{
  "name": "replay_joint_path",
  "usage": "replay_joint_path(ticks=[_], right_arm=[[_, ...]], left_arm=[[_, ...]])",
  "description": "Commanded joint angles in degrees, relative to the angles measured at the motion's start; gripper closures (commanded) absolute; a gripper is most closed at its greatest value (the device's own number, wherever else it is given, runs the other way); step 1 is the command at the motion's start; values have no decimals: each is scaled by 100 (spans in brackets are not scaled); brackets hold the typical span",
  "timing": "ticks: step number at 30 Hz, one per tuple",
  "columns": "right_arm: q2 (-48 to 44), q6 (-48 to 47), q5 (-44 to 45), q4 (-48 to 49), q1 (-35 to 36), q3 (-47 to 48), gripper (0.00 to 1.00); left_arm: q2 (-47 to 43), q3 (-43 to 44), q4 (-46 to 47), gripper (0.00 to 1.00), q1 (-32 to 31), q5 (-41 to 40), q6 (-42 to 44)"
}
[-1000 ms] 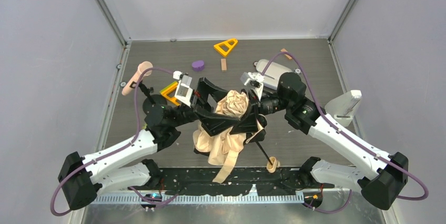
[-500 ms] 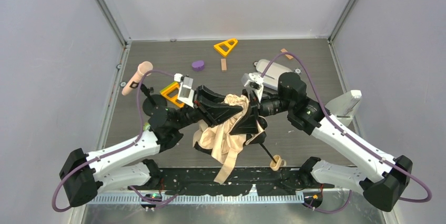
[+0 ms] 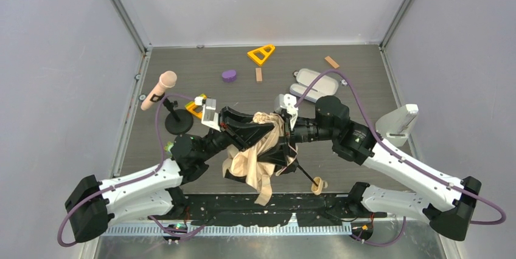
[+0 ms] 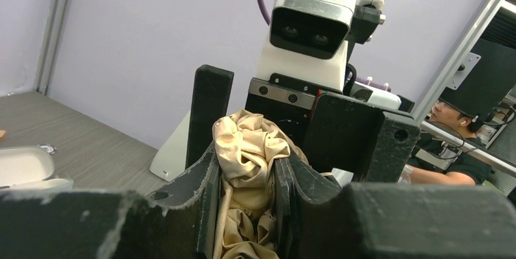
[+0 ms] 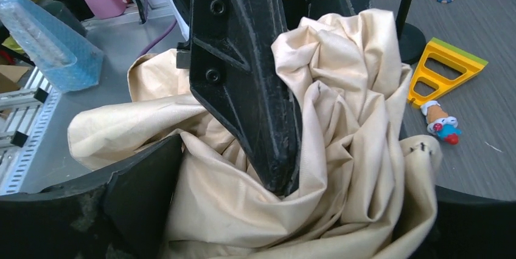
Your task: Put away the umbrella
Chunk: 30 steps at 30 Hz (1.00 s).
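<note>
— Where is the umbrella [image 3: 249, 163] to be found?

— At the middle of the bench [image 3: 353, 171], towards its near edge. The tan handle [image 3: 317, 185] is seen nearest, to the right of the cloth. A thin black shaft [image 3: 303, 172] is run from it up and left into the crumpled beige canopy [image 5: 341, 107]. A strip of the cloth is hung down towards the near edge.

— How is the left claw [image 4: 248, 165] set?

— It is pressed onto a bunch of the canopy. In the left wrist view the cloth is pinched tight between its two fingers [image 4: 207, 192].

— And the right claw [image 5: 307, 177]?

— It is spread wide. Its fingers [image 5: 143, 177] are placed on either side of the same bundle. One finger of the left claw is seen between them, pushed into the folds.

— What is laid farther off?

— To the left, a pink-headed microphone [image 3: 159, 87] is stood on a round black base. An orange triangle [image 5: 447, 67] and a small toy figure [image 5: 439, 126] are placed just beside that base. Farther right, a pale oblong case [image 3: 316, 84] is laid. At the far side a purple piece [image 3: 229, 75], two small wooden blocks [image 3: 258, 74] and a yellow triangle [image 3: 261, 54] are scattered.
</note>
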Motion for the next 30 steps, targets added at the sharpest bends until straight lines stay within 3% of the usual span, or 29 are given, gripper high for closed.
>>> replay_joint_path(ticks=[1, 8, 13, 16, 21, 24, 25, 27, 28, 30], right_arm=[[83, -492, -121, 256, 84, -48, 5], [447, -1003, 44, 347, 129, 99, 5], [772, -1062, 930, 869, 670, 143, 3], [957, -904, 1364, 1490, 860, 4, 3], [1069, -329, 1230, 2890, 905, -548, 4], [1263, -270, 1751, 3246, 947, -708, 2], [1318, -265, 1975, 3291, 954, -729, 11], [1493, -268, 2620, 3304, 956, -722, 20], [1534, -266, 2946, 3309, 956, -721, 19], [1639, -271, 3117, 3325, 965, -673, 8]], left_arm=[[-210, 78, 777, 100, -21, -394, -266], [-360, 97, 1190, 100, -36, -389, -886], [-438, -99, 1685, 100, -80, -806, -679], [-439, -234, 2084, 100, -94, -962, -623], [-465, -407, 2418, 100, -101, -1081, -571], [-482, -491, 2529, 100, -109, -1393, -605], [-490, -514, 2573, 100, -117, -1454, -620], [-508, -546, 2648, 100, -120, -1588, -632], [-520, -559, 2654, 100, -120, -1643, -619], [-557, -593, 2656, 100, -126, -1786, -576]])
